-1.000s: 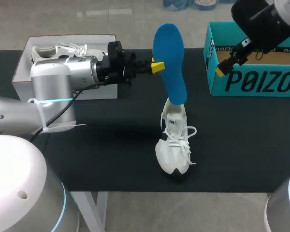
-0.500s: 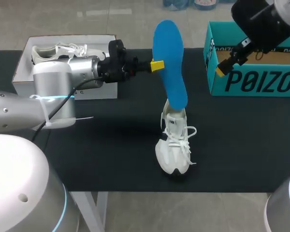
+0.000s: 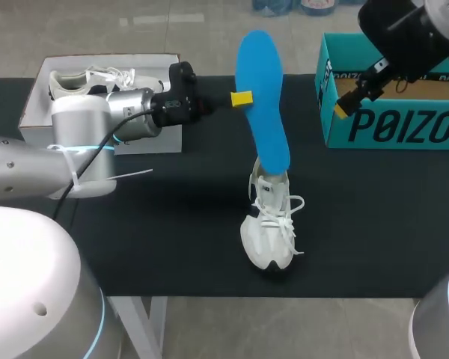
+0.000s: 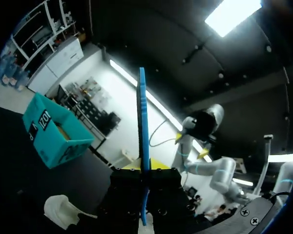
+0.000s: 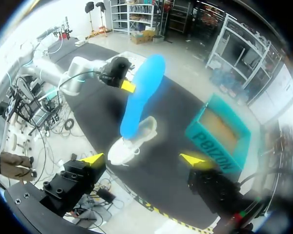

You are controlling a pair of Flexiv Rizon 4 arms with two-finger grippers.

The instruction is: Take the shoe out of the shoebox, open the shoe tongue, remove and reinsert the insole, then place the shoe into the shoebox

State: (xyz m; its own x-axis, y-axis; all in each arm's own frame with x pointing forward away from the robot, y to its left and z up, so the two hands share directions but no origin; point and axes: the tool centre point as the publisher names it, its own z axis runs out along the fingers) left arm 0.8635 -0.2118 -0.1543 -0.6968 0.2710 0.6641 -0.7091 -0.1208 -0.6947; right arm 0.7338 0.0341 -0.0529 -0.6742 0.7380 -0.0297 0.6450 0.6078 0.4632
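A blue insole (image 3: 262, 97) stands upright above the table, its lower end at the mouth of the white shoe (image 3: 272, 218). The shoe lies on the black table, toe towards the front edge. My left gripper (image 3: 242, 98) is shut on the insole's upper half from the left. In the left wrist view the insole (image 4: 143, 136) shows edge-on between the fingers of that gripper (image 4: 144, 178). My right gripper (image 3: 344, 108) hangs open over the teal shoebox (image 3: 389, 123) with nothing in it. From the right wrist view its open gripper (image 5: 144, 159) looks down on the insole (image 5: 139, 97) and shoe (image 5: 132, 141).
A white box (image 3: 37, 112) at the back left holds a second white shoe (image 3: 90, 78). The teal shoebox stands at the back right, open. The black table top (image 3: 374, 217) shows bare to the right of the shoe.
My left arm's wrist and elbow have shifted a little, and the insole's top has leaned slightly left. The shoe and the right arm have not moved.
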